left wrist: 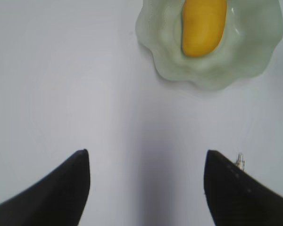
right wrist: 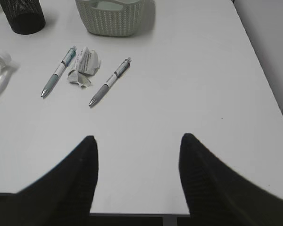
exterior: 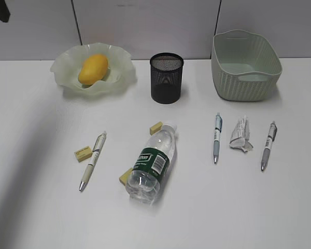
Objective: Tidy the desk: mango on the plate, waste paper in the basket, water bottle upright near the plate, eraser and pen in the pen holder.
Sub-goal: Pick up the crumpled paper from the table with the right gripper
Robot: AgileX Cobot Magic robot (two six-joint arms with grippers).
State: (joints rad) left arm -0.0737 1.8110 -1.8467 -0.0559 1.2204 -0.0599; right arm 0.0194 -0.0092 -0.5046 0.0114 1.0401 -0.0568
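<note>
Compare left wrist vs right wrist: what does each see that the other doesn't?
Left wrist only: the mango lying on the plate, with the left gripper open above bare desk.
Right wrist only: the pen holder, the basket, the waste paper between two pens, the bottle's cap end, and the right gripper, open.
Both: the white desk and a pair of dark fingers, empty.
</note>
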